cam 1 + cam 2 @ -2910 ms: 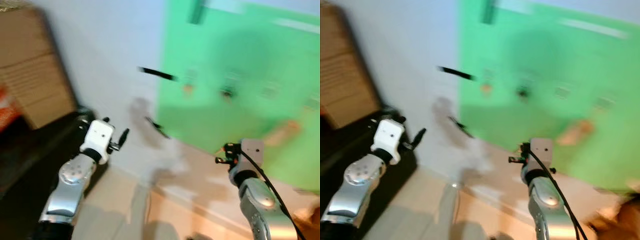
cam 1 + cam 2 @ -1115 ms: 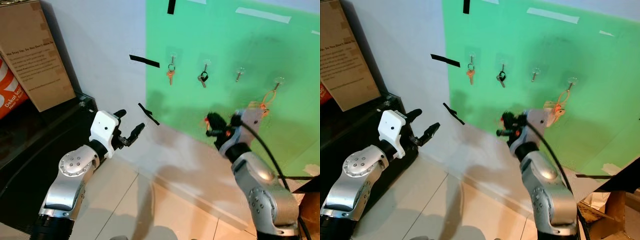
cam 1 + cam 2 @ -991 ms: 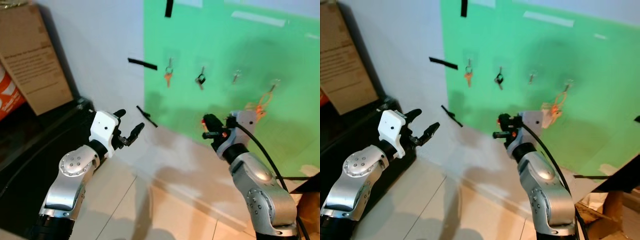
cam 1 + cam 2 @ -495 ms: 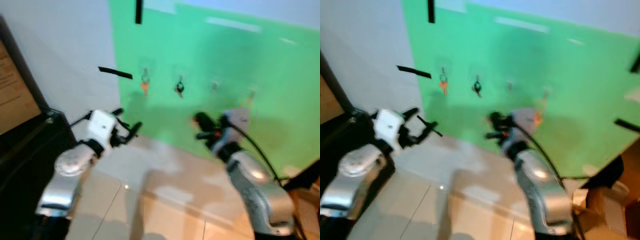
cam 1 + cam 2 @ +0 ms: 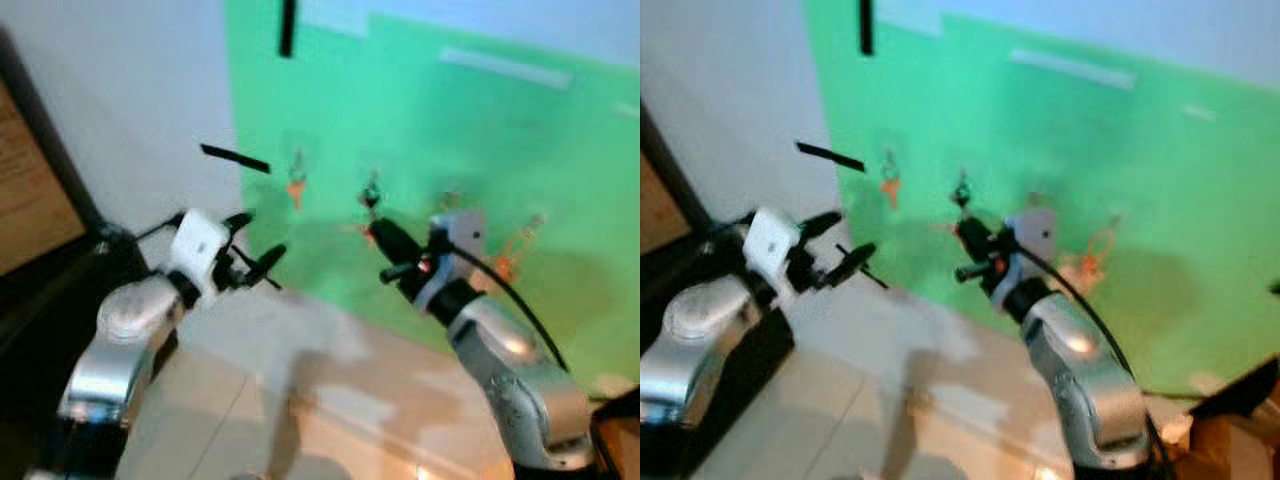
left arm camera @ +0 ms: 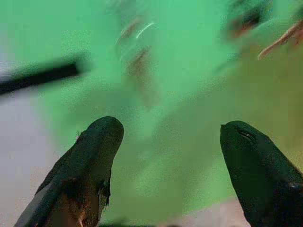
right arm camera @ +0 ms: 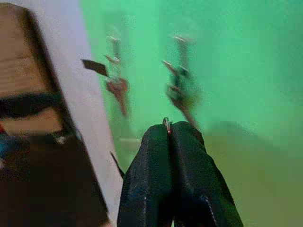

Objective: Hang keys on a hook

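— Green, what is that behind your arms?

— A green sheet (image 5: 520, 150) taped over the white wall (image 5: 120, 90), with a row of hooks on it. An orange-headed key (image 5: 296, 186) hangs from the leftmost one, a dark key bunch (image 5: 372, 192) from the next, and an orange loop of cord (image 5: 515, 250) dangles from the one furthest to my right. Everything is blurred.

— And the keys you carry?

— My right end effector (image 7: 169, 135) is raised toward the sheet, just below the dark bunch, its two black fingers pressed together. A thin glint of metal ring (image 7: 166, 123) pokes out between the tips; the rest I cannot make out.

— Your other arm?

— My left end effector (image 6: 165, 142) is held up near the sheet's left edge, fingers spread wide with nothing between them.

— Anything nearby?

— Black tape strips (image 5: 235, 157) on the wall, a cardboard box (image 5: 35, 190) on a dark shelf (image 5: 40, 300) to my left, pale floor tiles (image 5: 330, 420) below.
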Controlling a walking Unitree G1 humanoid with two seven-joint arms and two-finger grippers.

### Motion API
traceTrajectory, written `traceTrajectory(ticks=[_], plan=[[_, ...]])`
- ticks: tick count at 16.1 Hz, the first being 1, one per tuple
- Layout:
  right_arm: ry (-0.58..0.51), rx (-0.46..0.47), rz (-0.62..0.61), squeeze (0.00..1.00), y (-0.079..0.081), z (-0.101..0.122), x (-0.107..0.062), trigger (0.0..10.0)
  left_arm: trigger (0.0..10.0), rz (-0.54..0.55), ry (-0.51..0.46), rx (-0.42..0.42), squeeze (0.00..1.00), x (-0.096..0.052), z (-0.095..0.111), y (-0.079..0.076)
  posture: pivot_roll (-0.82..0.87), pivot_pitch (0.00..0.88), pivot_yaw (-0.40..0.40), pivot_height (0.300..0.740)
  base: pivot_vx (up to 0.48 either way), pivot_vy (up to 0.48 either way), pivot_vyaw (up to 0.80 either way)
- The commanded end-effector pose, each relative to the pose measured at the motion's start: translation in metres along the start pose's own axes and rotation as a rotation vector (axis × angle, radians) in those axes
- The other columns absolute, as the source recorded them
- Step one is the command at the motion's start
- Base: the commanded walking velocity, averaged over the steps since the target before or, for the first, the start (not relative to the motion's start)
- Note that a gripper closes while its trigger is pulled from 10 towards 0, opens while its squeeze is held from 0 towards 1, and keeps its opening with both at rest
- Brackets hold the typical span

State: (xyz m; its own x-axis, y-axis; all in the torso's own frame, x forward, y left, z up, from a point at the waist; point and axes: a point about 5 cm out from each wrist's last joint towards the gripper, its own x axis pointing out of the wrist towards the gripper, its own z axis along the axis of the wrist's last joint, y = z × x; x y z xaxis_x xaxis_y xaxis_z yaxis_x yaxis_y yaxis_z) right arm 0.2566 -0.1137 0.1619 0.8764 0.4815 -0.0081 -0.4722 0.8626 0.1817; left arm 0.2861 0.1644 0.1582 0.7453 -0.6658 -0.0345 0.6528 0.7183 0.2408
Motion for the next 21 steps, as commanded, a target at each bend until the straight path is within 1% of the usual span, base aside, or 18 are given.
traceTrajectory(ticks=[1, 3, 4, 9, 11, 14, 16, 18, 21], plan=[[-0.016, 0.008, -0.002, 0.0, -0.002, 0.004, -0.002, 10.0, 10.0, -0.065, 0.02, 0.003, 0.02, 0.0, -0.001, -0.003, -0.01, 0.0, -0.032, 0.74, 0.0, 0.0, 0.0], [-0.031, 0.028, -0.011, 0.0, -0.003, 0.006, -0.003, 10.0, 10.0, -0.117, 0.037, 0.008, 0.02, 0.003, 0.0, 0.0, -0.01, 0.0, -0.031, 0.74, 0.0, 0.0, 0.0], [-0.05, 0.059, -0.019, 0.0, -0.004, 0.008, -0.003, 10.0, 10.0, -0.146, 0.035, 0.006, 0.02, 0.006, 0.003, 0.002, -0.01, 0.0, -0.028, 0.74, 0.0, 0.0, 0.0], [-0.049, 0.093, -0.095, 0.0, -0.015, 0.01, -0.004, 10.0, 10.0, -0.247, 0.02, -0.014, 0.02, 0.011, 0.009, 0.001, -0.02, 0.0, -0.019, 0.74, 0.0, 0.0, 0.0], [-0.062, 0.1, -0.095, 0.0, -0.015, 0.012, -0.002, 10.0, 10.0, -0.257, 0.014, -0.02, 0.02, 0.012, 0.01, -0.001, -0.02, 0.0, -0.02, 0.74, 0.0, 0.0, 0.0], [-0.104, 0.121, -0.118, 0.0, -0.016, 0.02, 0.005, 10.0, 10.0, -0.296, 0.002, -0.047, 0.02, 0.012, 0.012, -0.006, -0.01, 0.0, -0.026, 0.74, 0.0, 0.0, 0.0], [-0.105, 0.141, -0.11, 0.0, -0.017, 0.022, 0.007, 10.0, 10.0, -0.316, 0.003, -0.06, 0.02, 0.012, 0.012, -0.009, -0.01, 0.0, -0.028, 0.74, 0.0, 0.0, 0.0], [-0.1, 0.141, -0.096, 0.0, -0.017, 0.022, 0.009, 10.0, 10.0, -0.321, 0.004, -0.062, 0.02, 0.012, 0.012, -0.01, -0.01, 0.0, -0.03, 0.74, 0.0, 0.0, 0.0], [-0.107, 0.153, -0.093, 0.0, -0.016, 0.024, 0.016, 10.0, 10.0, -0.321, 0.007, -0.065, 0.02, 0.012, 0.012, -0.01, 0.0, 0.0, -0.04, 0.74, 0.0, 0.0, 0.0]])
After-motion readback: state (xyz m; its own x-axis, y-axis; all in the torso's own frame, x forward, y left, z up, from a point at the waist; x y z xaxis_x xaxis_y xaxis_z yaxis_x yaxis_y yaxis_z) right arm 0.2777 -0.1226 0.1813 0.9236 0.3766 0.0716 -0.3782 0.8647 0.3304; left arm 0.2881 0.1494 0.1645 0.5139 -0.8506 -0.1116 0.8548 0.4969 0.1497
